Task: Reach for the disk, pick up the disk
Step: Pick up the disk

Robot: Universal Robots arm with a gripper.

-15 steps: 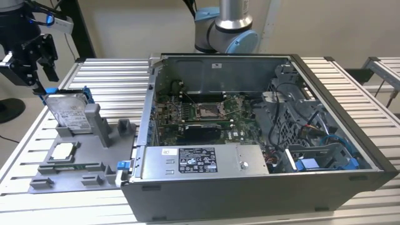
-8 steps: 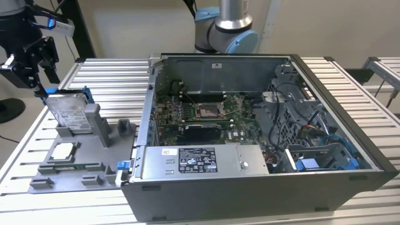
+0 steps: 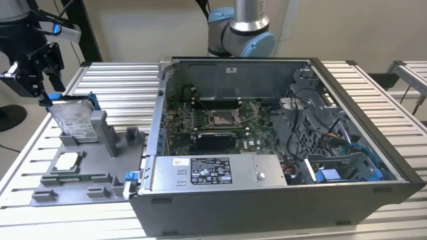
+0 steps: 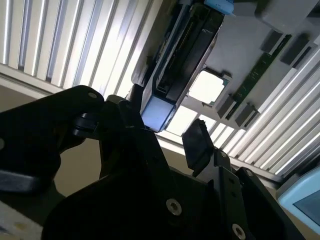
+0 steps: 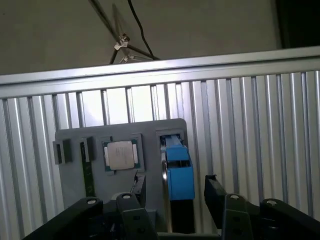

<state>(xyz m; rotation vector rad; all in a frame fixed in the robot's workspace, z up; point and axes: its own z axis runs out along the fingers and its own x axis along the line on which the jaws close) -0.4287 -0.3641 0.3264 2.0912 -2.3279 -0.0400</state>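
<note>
Both fingers of my pincer [image 5: 176, 190] stand wide, lined up over the disk [image 3: 75, 120] without touching it. The disk stands on edge in a slot of the grey tray [image 3: 93, 175] on the counter [image 3: 120, 85], which leaves its top edge free to grip.

One disk [image 3: 71, 120], one chip [image 3: 67, 161], one computer [image 3: 267, 210]

Silver arm [image 3: 248, 12] with pale-blue joint caps [image 3: 257, 45] — the hand [image 5: 175, 182] is matte black, angular, studded with screws.
</note>
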